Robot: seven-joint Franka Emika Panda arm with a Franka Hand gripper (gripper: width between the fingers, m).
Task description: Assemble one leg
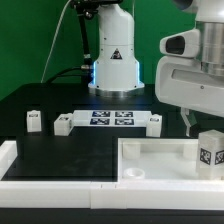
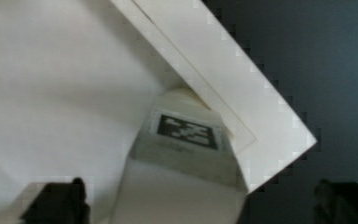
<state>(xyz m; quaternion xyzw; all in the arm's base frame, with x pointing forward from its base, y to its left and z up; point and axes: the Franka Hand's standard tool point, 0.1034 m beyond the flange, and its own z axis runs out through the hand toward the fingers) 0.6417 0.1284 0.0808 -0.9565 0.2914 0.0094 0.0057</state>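
Observation:
A leg (image 1: 209, 152), a small white block with a black-and-white tag, stands upright at the large white panel's (image 1: 150, 160) corner on the exterior view's right. My gripper (image 1: 193, 125) hangs just above and a little behind it, open and empty. In the wrist view the leg's tagged face (image 2: 188, 130) lies between my dark fingertips (image 2: 55, 200), which stand wide apart around the gripper's middle (image 2: 199, 205); the panel (image 2: 51, 100) fills much of that view. Three more legs lie on the black table: two at the left (image 1: 34, 120) (image 1: 63, 124) and one further right (image 1: 153, 122).
The marker board (image 1: 110, 119) lies between the loose legs at mid-table. The robot base (image 1: 115, 60) stands behind it. A white raised border (image 1: 20, 165) runs along the table's front and left edge.

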